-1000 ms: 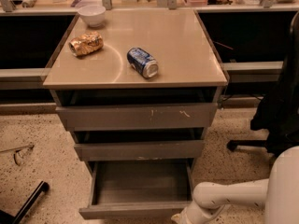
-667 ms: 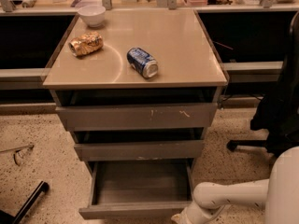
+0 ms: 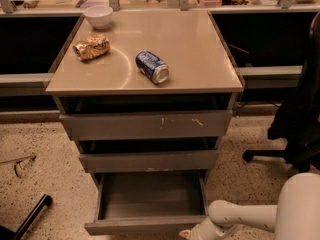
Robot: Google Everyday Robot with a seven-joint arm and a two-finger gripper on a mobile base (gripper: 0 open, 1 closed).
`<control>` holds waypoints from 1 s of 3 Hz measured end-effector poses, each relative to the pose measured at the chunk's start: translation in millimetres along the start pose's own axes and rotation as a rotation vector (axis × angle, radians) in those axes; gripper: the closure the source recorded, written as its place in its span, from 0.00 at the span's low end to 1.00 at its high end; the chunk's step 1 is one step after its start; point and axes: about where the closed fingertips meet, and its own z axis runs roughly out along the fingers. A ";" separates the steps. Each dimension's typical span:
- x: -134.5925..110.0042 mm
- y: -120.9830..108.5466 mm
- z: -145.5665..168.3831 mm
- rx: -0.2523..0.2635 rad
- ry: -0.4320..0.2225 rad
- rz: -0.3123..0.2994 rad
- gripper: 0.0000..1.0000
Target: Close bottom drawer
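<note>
At five o'clock, on the lower edge, the gripper sits by the right end of the front of the bottom drawer, which stands pulled well out at six o'clock; whether the gripper is clenched or released I cannot tell. A good close wants contact nearer the middle of that plain front and a straight, level push toward twelve o'clock. Ease off as it comes flush beneath the middle drawer, so the blue can lying on the cabinet top does not roll.
</note>
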 end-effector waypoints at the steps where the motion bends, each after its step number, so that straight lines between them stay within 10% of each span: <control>1: 1.7 -44.5 22.4 0.022 -0.043 -0.049 0.00; 3: -12.8 -79.3 29.2 0.058 -0.054 -0.108 0.00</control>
